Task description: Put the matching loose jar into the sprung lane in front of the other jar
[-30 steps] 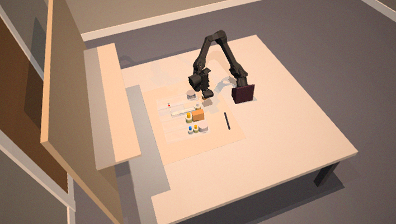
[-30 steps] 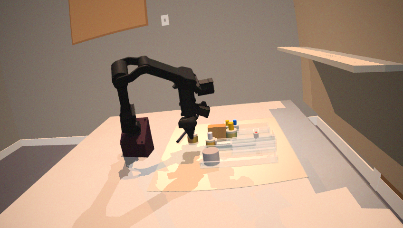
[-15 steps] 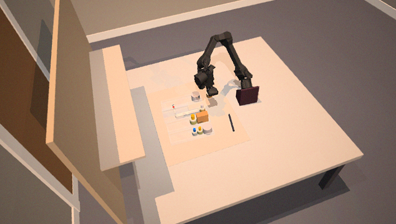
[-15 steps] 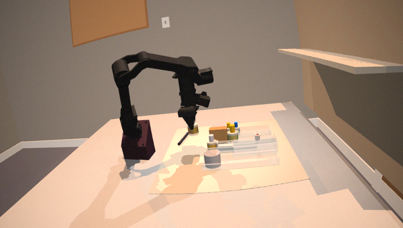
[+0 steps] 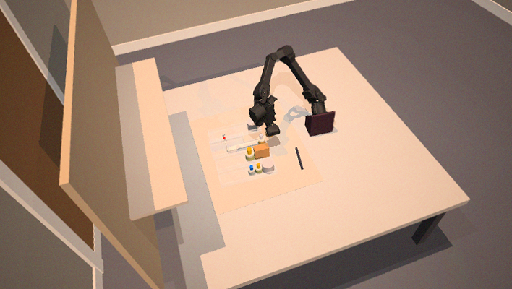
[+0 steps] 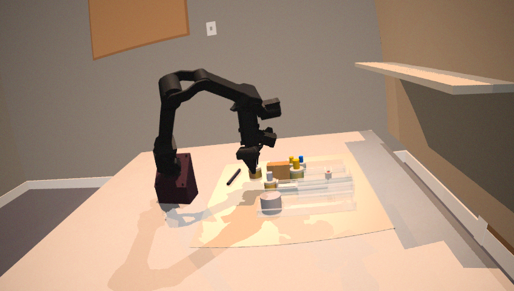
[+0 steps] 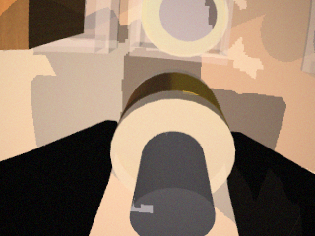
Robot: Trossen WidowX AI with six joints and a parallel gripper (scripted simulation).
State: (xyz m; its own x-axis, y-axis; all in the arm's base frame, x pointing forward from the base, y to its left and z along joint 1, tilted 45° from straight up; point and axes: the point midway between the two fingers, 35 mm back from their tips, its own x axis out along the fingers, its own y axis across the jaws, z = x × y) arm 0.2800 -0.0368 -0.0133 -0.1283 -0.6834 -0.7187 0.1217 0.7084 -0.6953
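My gripper (image 6: 254, 168) (image 7: 172, 138) is shut on a jar (image 6: 255, 174) (image 7: 128, 143) with a cream shoulder, amber-brown body and dark grey cap. The jar is upright, held above the mat just in front of the lanes. In the top view the gripper hides it. A matching jar with a light grey cap (image 5: 260, 139) (image 6: 270, 183) (image 7: 184, 48) stands at the front end of a clear lane, ahead of the held jar in the wrist view. A pale strip (image 5: 242, 146) runs back behind it. The pusher plate and low front stop cannot be made out clearly.
An orange-brown block (image 5: 262, 151) (image 6: 277, 170) and a yellow-capped jar (image 5: 249, 155) (image 6: 296, 174) stand beside that lane. Small blue-capped (image 5: 251, 169) and yellow-capped jars (image 5: 258, 169) stand farther along. A grey cylinder (image 6: 270, 202) stands on the other side. A dark pen (image 5: 299, 158) (image 6: 233, 176) lies in front.
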